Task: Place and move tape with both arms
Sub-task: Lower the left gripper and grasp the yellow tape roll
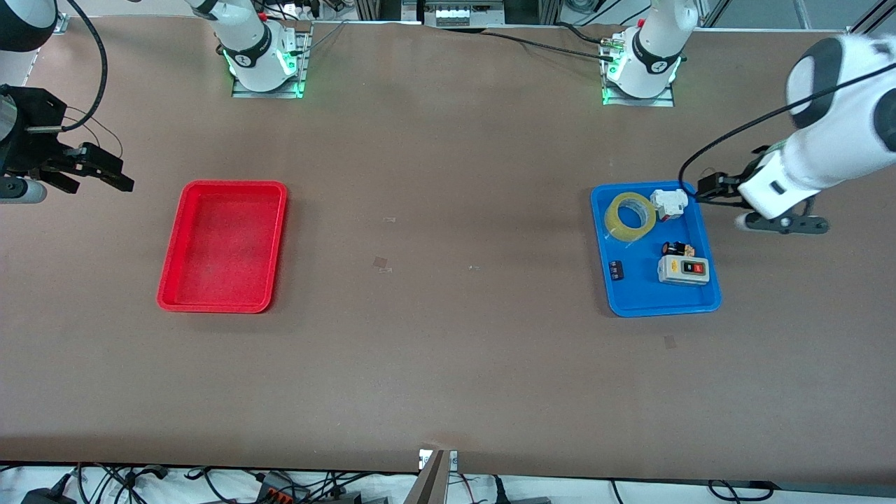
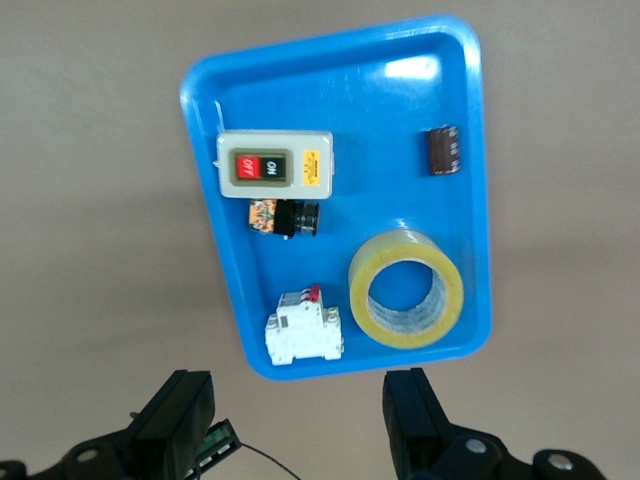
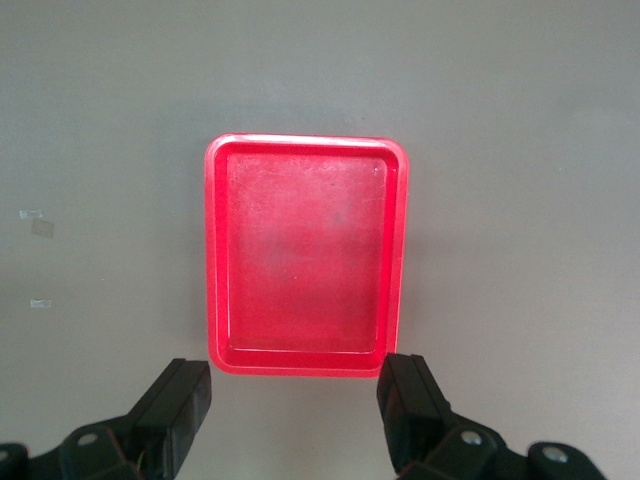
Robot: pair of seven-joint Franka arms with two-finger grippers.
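A wide brown table (image 1: 448, 364) fills the room's view, evenly lit from above. Black cables (image 1: 140, 483) tangle on the pale floor along its nearer edge. Metal framing (image 1: 458, 10) stands at its upper edge.

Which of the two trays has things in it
The blue tray, at the left arm's end of the table. It holds the tape and several small electrical parts, while the red tray holds nothing.
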